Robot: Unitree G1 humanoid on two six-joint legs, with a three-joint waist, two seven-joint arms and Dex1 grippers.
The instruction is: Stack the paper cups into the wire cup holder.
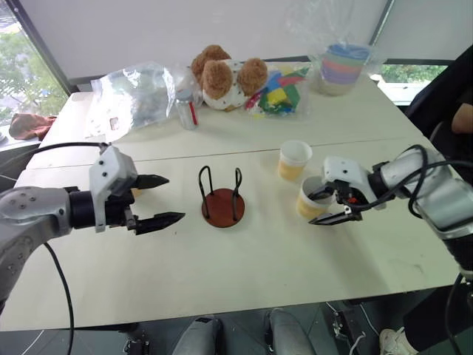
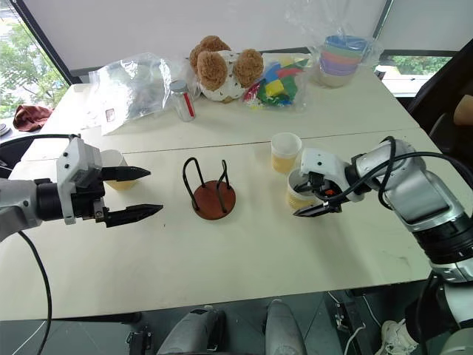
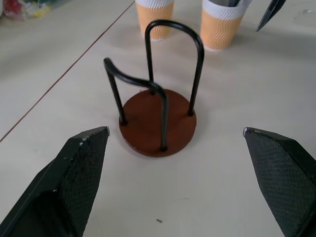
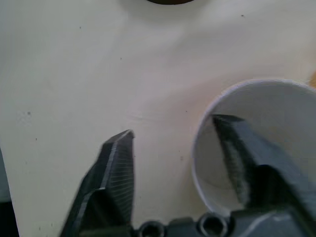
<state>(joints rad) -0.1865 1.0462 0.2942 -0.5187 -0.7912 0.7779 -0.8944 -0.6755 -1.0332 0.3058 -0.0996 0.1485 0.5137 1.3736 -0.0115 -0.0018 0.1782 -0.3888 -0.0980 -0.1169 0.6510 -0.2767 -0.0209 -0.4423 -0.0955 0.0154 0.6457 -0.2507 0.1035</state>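
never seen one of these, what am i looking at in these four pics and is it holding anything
It is a two-armed humanoid robot at a table. Two pictures come from its head, looking down; the other two from cameras on its wrists. Each arm ends in a two-fingered end effector. The left end effector is open and empty, facing the wire cup holder. The right end effector straddles the wall of a paper cup, one finger inside and one outside, not yet clamped. A second cup stands just behind it, and a third cup by the left arm. At the back lie a teddy bear and plastic bags.
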